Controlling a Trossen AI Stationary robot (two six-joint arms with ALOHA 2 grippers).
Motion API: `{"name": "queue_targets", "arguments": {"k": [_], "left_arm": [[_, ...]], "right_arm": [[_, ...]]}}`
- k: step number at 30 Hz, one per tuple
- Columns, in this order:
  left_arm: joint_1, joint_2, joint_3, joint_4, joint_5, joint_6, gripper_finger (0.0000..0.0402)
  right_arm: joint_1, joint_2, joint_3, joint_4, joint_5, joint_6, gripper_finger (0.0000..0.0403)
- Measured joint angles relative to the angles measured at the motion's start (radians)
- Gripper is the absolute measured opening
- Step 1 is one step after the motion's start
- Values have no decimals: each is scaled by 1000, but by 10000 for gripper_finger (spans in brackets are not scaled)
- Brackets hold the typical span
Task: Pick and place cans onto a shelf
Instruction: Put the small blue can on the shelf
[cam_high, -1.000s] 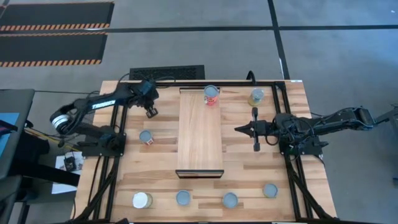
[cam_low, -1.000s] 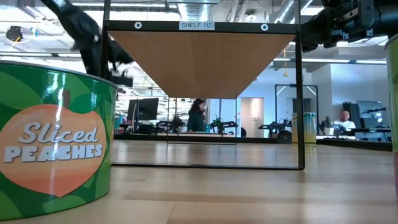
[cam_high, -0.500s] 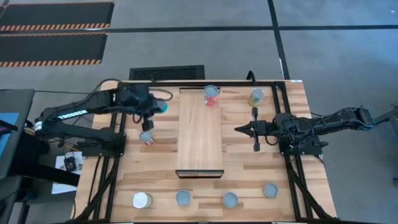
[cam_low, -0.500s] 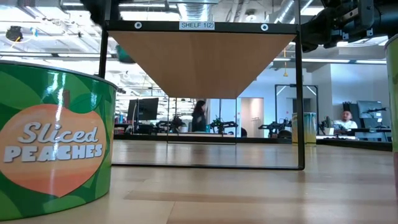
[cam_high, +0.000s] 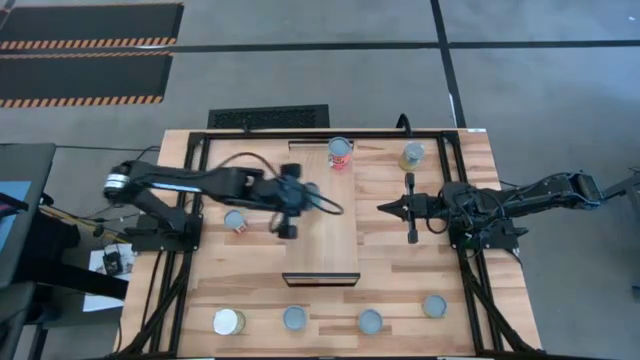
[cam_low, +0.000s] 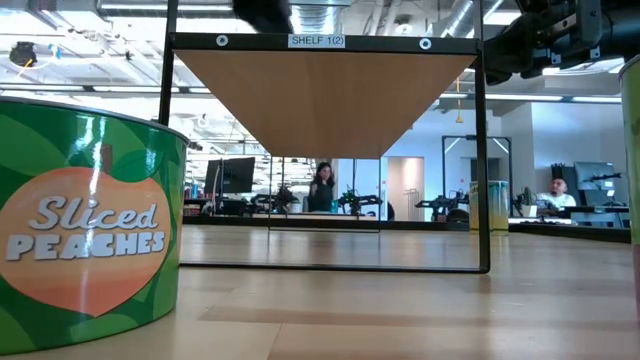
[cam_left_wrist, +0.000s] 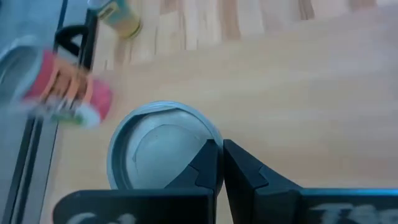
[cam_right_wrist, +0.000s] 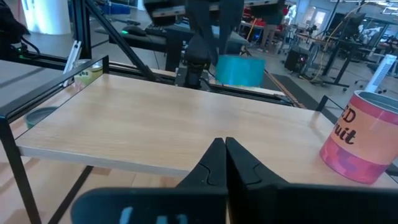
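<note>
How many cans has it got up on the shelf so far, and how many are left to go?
One red can stands on the shelf. The left gripper, shut on the rim of a teal can, hangs over the shelf's left edge; the right gripper waits shut beside the right edge. Six cans remain on the table: one on the left, one top right, four along the front.

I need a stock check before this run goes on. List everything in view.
Shelf: one, light wood, mid-table.
Red can: one, on the shelf's far end.
Yellow-green can: one, on the table, right of the shelf's far end.
Side can: one, silvery top, on the table left of the shelf.
Front cans: four, one white-topped, three silvery-blue, in a row along the near edge.
Table: one, planked wood, black frame.
People: two, in the room far behind.
Left hand: dark, shut on the rim of a teal can, over the shelf.
Right hand: dark, shut, right of the shelf.
</note>
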Motion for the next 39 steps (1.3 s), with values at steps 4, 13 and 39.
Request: {"name": "queue_targets", "arguments": {"k": [4,13,39], "left_arm": [[20,152,160,-31,1,15,2],[100,367,422,-149,63,11,2],[222,426,458,-150,182,-48,9]], "right_arm": [[0,0,0,0,0,3,5],[0,0,0,-14,0,4,5],[0,0,0,-16,0,3,6]]}}
